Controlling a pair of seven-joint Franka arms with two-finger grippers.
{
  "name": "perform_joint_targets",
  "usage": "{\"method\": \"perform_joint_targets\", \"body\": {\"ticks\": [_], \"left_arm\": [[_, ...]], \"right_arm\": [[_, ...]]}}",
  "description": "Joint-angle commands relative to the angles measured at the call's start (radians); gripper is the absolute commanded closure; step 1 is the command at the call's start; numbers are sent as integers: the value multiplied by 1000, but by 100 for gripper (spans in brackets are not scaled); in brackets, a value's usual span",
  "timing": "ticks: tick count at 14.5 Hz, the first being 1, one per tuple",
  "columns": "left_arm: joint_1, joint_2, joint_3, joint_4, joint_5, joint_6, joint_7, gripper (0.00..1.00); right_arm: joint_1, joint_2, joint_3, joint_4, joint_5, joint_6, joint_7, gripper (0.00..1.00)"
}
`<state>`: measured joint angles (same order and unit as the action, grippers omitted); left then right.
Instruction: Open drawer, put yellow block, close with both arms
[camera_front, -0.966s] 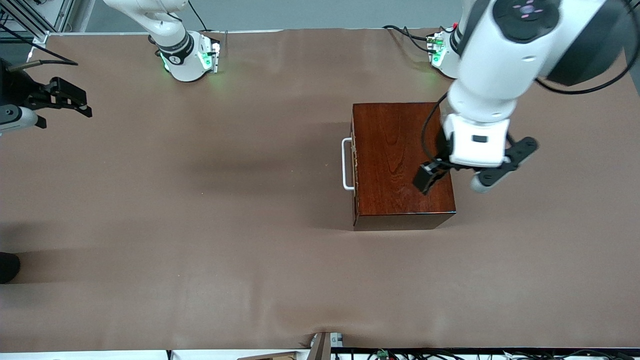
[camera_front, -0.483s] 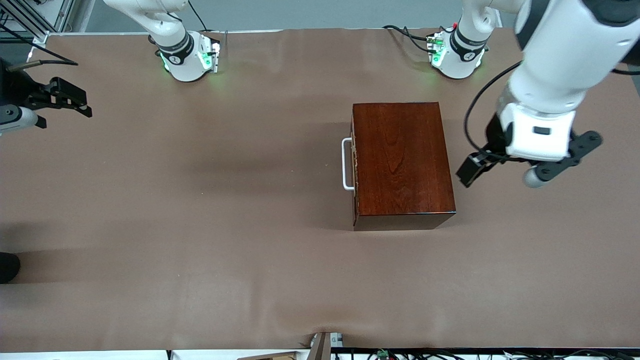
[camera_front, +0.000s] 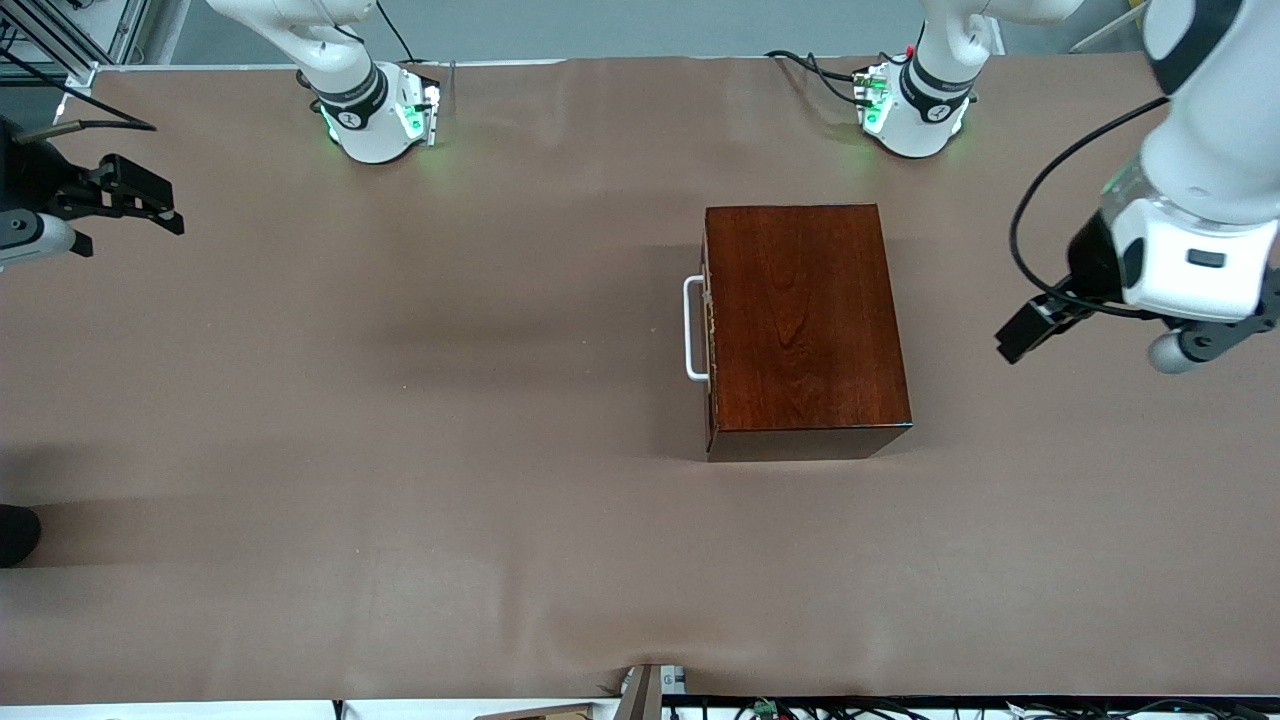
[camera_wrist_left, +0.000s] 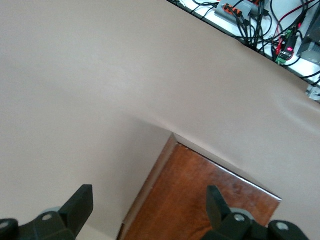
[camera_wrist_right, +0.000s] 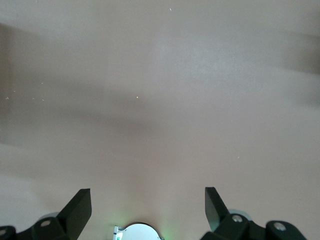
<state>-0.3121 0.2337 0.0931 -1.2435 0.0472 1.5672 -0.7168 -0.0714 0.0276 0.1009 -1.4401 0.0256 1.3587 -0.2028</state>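
Clock directions are read on the front view.

- Right gripper: held over the bare table at the ten o'clock edge, fingers spread wide, nothing between them. This arm is judged to be waiting.
- Box: set on the table at about two o'clock of centre. The drawer is fully shut, its front flush with the box. The handle is on the box's nine o'clock face, long axis running twelve to six.
- Left gripper: held over the table at the three o'clock edge, apart from the box, fingers spread, empty.
- Yellow block: not found in any view. Whether it lies inside the shut drawer cannot be told.

Key relation: the handle is faced toward the right arm's end. From the right gripper it lies between three and four o'clock, well apart. The left gripper is nearer, but it is at the box's handle-less end, so any pull is judged to suit the right arm.

Views compared: a corner of the box top is shown between the left fingers by the left wrist view; bare table and, at the bottom edge, part of a white arm base are shown by the right wrist view. The handle is seen in the front view alone.
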Motion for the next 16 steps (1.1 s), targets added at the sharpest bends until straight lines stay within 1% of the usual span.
{"method": "perform_joint_targets", "body": {"ticks": [1, 3, 10, 13, 16], "left_arm": [[47, -31, -7, -28, -36, -10, 95, 0], [85, -31, -7, -28, -70, -10, 163, 0], [128, -53, -6, -30, -70, -73, 344, 0], [159, -57, -6, -28, -70, -76, 439, 0], [163, -65, -4, -28, -69, -85, 497, 0]], "right_arm": [[-13, -35, 10, -37, -3, 3, 13, 0], [-15, -37, 10, -37, -3, 3, 13, 0], [-13, -35, 10, -37, -3, 3, 13, 0], [-13, -35, 10, -37, -3, 3, 13, 0], [-13, -35, 10, -37, -3, 3, 13, 0]]}}
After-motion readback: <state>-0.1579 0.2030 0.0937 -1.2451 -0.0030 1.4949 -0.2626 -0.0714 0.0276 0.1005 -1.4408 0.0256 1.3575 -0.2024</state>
